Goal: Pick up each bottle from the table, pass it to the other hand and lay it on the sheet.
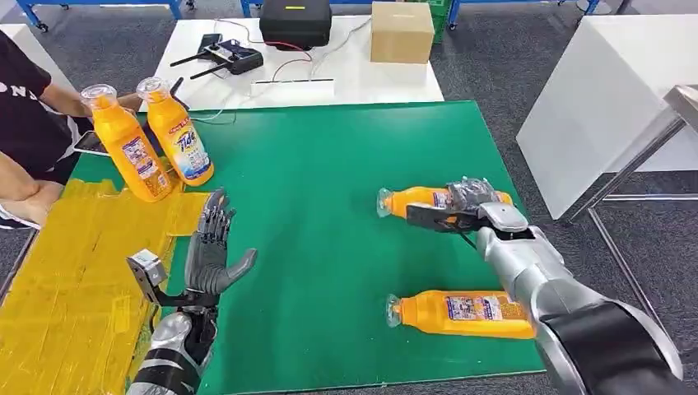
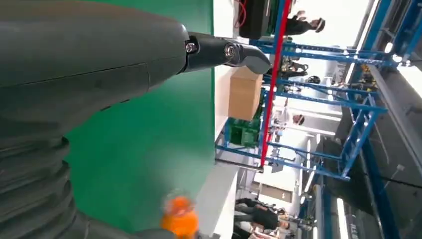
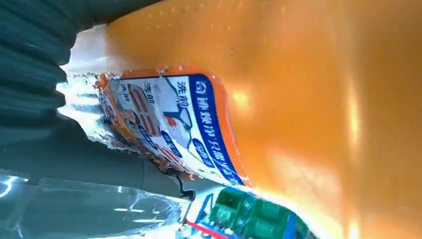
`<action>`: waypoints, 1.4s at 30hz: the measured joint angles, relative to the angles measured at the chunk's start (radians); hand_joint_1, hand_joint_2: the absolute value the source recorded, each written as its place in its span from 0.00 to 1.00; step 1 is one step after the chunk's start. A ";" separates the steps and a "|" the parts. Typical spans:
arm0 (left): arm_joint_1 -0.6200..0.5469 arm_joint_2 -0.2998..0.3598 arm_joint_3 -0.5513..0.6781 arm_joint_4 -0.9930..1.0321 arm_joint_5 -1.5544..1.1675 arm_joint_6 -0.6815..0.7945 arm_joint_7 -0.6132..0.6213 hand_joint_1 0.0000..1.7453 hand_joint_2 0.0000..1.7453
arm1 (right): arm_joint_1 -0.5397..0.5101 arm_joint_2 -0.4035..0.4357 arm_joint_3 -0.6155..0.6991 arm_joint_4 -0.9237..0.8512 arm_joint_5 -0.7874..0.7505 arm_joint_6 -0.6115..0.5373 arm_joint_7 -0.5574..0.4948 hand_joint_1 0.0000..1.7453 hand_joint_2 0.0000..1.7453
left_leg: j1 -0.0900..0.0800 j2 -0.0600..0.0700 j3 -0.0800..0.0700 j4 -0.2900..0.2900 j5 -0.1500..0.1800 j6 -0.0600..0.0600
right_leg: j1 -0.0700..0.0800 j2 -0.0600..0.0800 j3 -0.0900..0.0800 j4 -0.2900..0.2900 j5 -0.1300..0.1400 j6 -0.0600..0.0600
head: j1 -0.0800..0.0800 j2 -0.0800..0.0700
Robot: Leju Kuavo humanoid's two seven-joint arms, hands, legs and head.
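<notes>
Covering most of the table, a green mat point(image 1: 329, 164) has a yellow sheet point(image 1: 58, 280) along its left side, and a white table point(image 1: 313, 82) beyond it carries a cardboard box point(image 1: 402, 31), a black case point(image 1: 295, 22) and a remote controller point(image 1: 233, 56). A person point(image 1: 25, 107) sits at the far left, behind two upright orange bottles point(image 1: 136, 148) just at the sheet's far edge. The floor is grey carpet, and the left wrist view looks past blue metal frames into a bright hall.

The left hand point(image 1: 216, 247) stands upright over the mat beside the sheet, palm turned toward the middle, fingers apart and holding nothing. The right arm reaches forward over the mat's right half; the right hand point(image 1: 461, 210) is clamped on the far bottle point(image 1: 420, 200), and the right wrist view shows its orange body and label point(image 3: 169, 129) pressed close against the hand.

That bottle lies on its side, long axis across the mat, cap pointing left. The near bottle point(image 1: 465, 313) lies parallel to it close to the mat's front edge, cap also left, partly under the right forearm.
</notes>
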 measured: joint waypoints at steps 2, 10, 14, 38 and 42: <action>0.003 0.000 -0.002 -0.007 -0.001 0.002 0.002 0.00 1.00 | -0.003 0.009 -0.021 -0.009 -0.006 -0.006 0.000 1.00 1.00 | 0.000 0.000 -0.001 0.000 0.000 0.000 | 0.000 0.000 -0.001 0.000 0.000 0.000 | 0.000 0.000; 0.014 -0.001 -0.008 -0.031 -0.010 0.012 0.019 0.00 1.00 | -0.002 0.047 -0.117 -0.059 -0.059 -0.130 -0.025 1.00 1.00 | 0.000 -0.001 -0.004 0.000 0.000 0.000 | 0.000 -0.001 -0.003 0.000 0.000 0.000 | 0.000 0.000; 0.020 -0.003 -0.025 -0.047 -0.021 0.027 0.033 0.00 1.00 | 0.022 0.091 -0.214 -0.142 -0.135 -0.144 -0.095 1.00 1.00 | 0.000 -0.001 -0.004 0.000 0.000 0.000 | 0.000 -0.001 -0.004 0.000 0.000 0.000 | 0.000 0.000; -0.003 -0.029 -0.104 -0.064 -0.061 0.029 0.061 0.00 1.00 | 0.298 0.391 -0.370 -0.377 -0.442 0.132 -0.296 1.00 1.00 | 0.002 -0.002 -0.006 0.000 0.000 -0.001 | 0.001 -0.001 -0.007 0.000 0.000 0.000 | 0.000 0.000; -0.016 -0.033 -0.118 -0.053 -0.062 0.026 0.063 0.00 1.00 | 0.313 0.424 -0.348 -0.352 -0.463 0.154 -0.311 1.00 1.00 | 0.002 -0.002 -0.006 0.000 0.001 -0.001 | 0.001 -0.001 -0.007 0.000 0.000 0.000 | 0.000 0.000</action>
